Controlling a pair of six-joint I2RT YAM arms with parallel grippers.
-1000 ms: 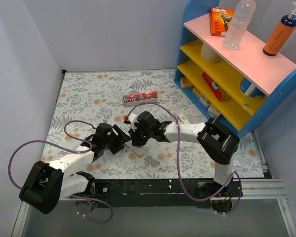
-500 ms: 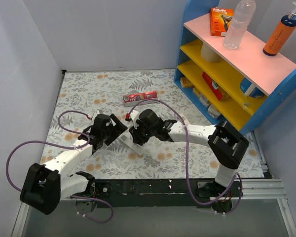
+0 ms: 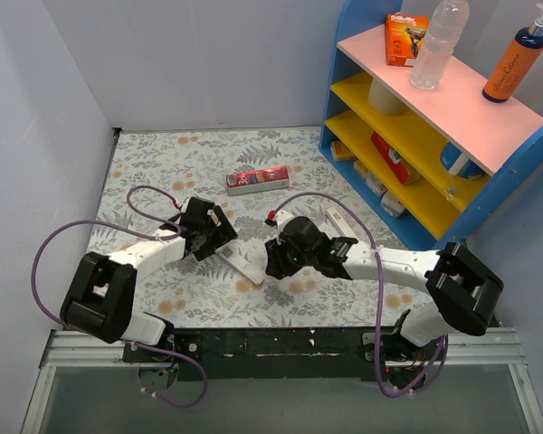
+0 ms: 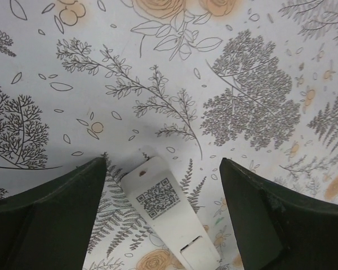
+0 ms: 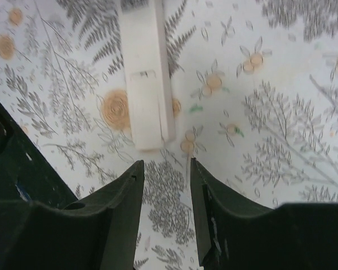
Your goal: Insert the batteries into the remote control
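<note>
CAUTION: the slim white rectangular plastic remote control (image 3: 246,268) lies loose and flat on the floral-printed table sheet (image 3: 163,163), near the front centre. Its labelled back face and battery-cover latch face upward, and neither pincer restrains it. If either pincer descends off-centre, a fingertip is likely to strike the casing edge and slide or spin the bar across the sheet. The two arms work close together over one small object, so a collision between them, or a snag on the looping purple cables (image 3: 36,269), is a further hazard. The small cylindrical batteries do not appear in any view; whether they are already inside the casing cannot be determined. The left pincer (image 3: 219,233) stands over the far left end of the remote control with its black fingers (image 4: 62,219) spread wide, holding nothing and apparently clear of the casing. The right pincer (image 3: 273,260) stands just beyond the near right end, its fingers (image 5: 124,202) partly spread with a narrow gap, empty and not touching the casing.
</note>
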